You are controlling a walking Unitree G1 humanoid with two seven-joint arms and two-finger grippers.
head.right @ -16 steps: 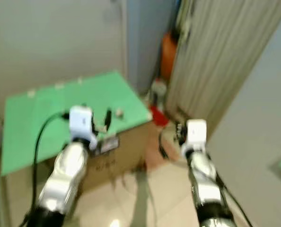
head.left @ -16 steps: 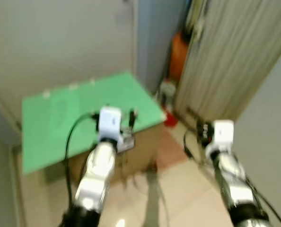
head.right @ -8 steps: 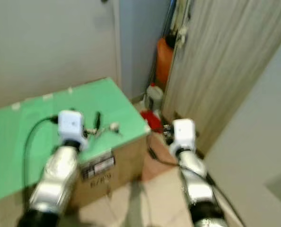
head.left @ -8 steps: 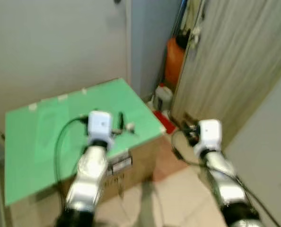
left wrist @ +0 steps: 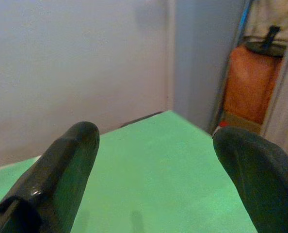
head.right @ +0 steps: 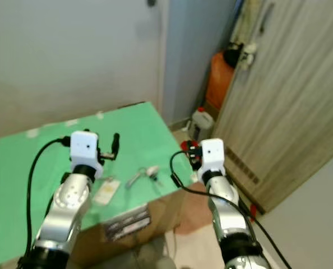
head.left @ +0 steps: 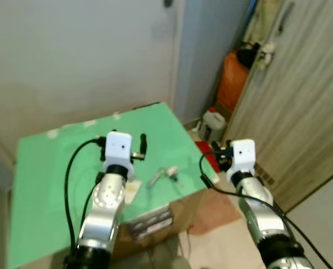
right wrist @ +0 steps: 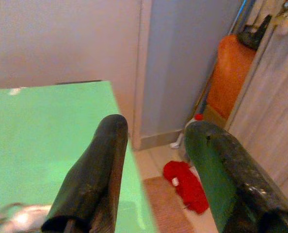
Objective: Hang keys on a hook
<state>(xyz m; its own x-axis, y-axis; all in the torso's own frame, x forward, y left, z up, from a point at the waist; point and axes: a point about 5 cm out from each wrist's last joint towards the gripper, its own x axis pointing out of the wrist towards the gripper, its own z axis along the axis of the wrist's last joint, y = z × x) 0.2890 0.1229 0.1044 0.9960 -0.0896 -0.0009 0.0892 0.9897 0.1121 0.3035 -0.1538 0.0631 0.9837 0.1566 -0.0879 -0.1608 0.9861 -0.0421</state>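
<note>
Lying near the right front edge of the green sheet [head.left: 54, 168] that tops a cardboard box [head.right: 138, 216], the keys [head.left: 162, 175] rest flat, a pale tag [head.left: 130, 190] just beside them toward the left arm. The left gripper [left wrist: 153, 179] hovers above the sheet behind the keys, its fingers [left wrist: 61, 170] spread wide with nothing between them. The right gripper [right wrist: 151, 170] hangs off the sheet's right edge, over the floor gap; its fingers [right wrist: 95, 170] are parted and empty, and the keys appear at the lower corner of the right wrist view. To the right of the box, an orange container [head.left: 234, 78], a white jug [head.left: 213, 121] and a red cloth [right wrist: 185, 184] crowd the narrow corner beside the wood-grain door [head.left: 301, 112]. The grey wall [head.left: 71, 50] stands behind the box. A dark fitting [head.left: 167, 3] at the wall's top is too small to identify.
</note>
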